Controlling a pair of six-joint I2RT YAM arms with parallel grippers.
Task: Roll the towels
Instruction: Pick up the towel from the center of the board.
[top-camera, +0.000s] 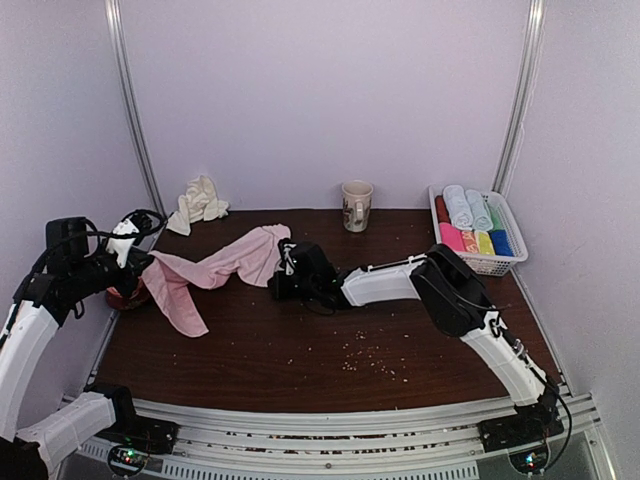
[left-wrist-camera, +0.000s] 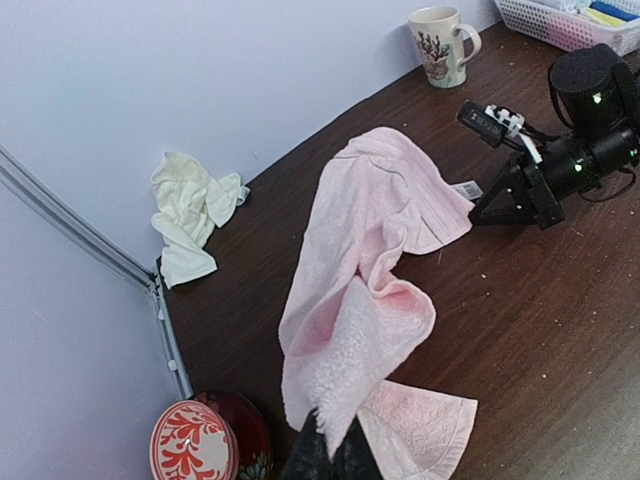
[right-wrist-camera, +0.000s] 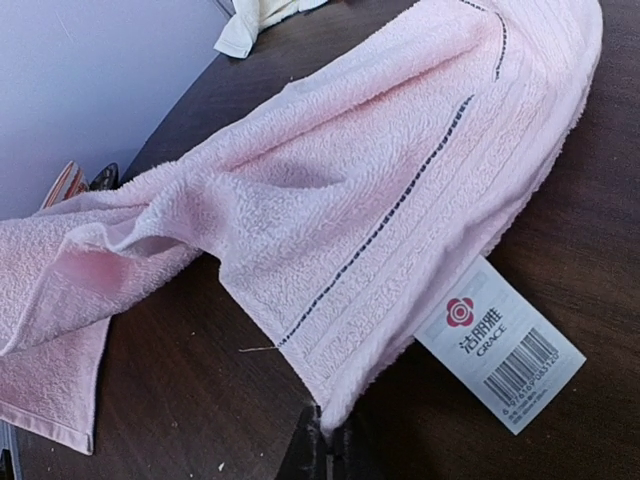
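The pale pink towel lies stretched and crumpled across the left half of the dark table, held at both ends. My left gripper is shut on its near-left corner, at the table's left side. At the other end, my right gripper is shut on the corner beside a white barcode label, near the table's middle. The cream-white towel sits bunched in the back-left corner, apart from both grippers.
A mug stands at the back centre. A white basket at the back right holds rolled coloured towels. A red patterned bowl sits by the left edge under the left arm. Crumbs dot the front of the table.
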